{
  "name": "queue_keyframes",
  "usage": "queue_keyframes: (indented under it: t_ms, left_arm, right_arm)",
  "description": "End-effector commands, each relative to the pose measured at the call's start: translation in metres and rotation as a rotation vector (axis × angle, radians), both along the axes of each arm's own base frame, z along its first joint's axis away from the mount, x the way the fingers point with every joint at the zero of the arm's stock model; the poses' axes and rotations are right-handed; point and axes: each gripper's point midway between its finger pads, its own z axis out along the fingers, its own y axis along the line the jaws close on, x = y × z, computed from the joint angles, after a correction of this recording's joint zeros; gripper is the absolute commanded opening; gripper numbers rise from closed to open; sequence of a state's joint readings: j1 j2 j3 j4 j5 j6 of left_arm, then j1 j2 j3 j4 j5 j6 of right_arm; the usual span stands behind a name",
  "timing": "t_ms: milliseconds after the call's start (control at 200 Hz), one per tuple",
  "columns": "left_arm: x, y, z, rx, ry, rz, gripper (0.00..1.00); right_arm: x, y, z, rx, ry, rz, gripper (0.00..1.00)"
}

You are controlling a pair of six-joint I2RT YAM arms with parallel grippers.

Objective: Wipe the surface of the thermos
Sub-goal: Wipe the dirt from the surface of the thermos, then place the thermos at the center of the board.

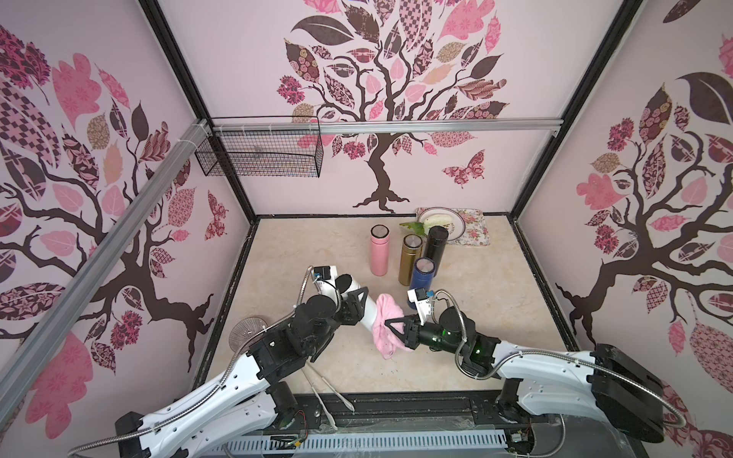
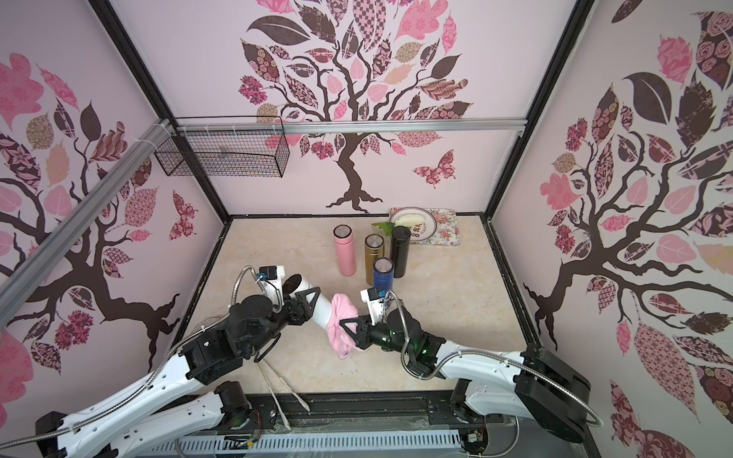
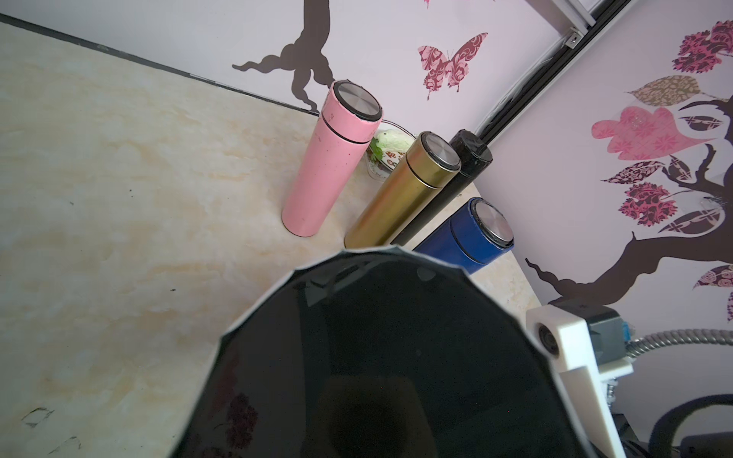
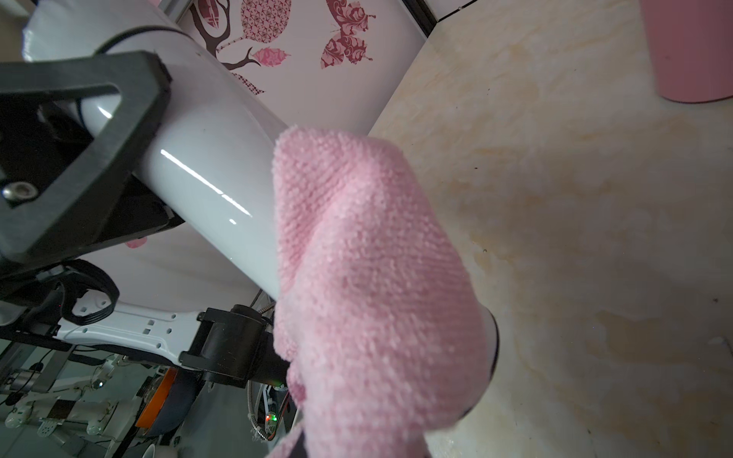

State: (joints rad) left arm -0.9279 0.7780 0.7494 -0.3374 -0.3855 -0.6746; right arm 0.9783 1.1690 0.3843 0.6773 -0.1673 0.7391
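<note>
Over the tabletop, glossy white thermos clamped in left hand, pink cloth pinched in right hand over its end.

Mid-front of counter: thermos held tilted, upper end toward the left, left gripper clamped across it there. Cloth draped over its lower end, pinched in right gripper on its right. Behind, upright: lone flask left; to its right a cluster, middle flask, rear flask, near flask. Behind the cluster, plate on tray against back wall. Wire basket hangs from the rail, back left, above the counter.
</note>
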Motion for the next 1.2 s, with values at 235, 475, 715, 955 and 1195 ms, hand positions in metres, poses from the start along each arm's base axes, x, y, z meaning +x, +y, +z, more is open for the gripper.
queue_keyframes:
  t_ms: [235, 475, 715, 955, 1195]
  left_arm:
    - [-0.004, 0.002, 0.077, -0.239, -0.162, -0.005, 0.00]
    - [0.013, -0.010, 0.045, -0.108, -0.135, 0.021, 0.00]
    - [0.031, -0.015, 0.031, 0.039, -0.150, 0.068, 0.00]
    - [0.051, -0.037, 0.038, 0.114, -0.205, 0.061, 0.00]
    - [0.073, -0.061, 0.035, 0.215, -0.228, 0.042, 0.00]
  right_arm:
    - [-0.002, 0.006, -0.045, -0.059, 0.149, -0.004, 0.00]
    - [-0.006, 0.012, 0.025, 0.091, 0.018, 0.039, 0.00]
    - [-0.003, -0.042, 0.067, 0.047, -0.096, -0.131, 0.00]
    - [0.028, -0.125, 0.077, -0.147, -0.107, -0.535, 0.00]
    - [0.040, -0.178, 0.101, -0.252, -0.176, -0.782, 0.00]
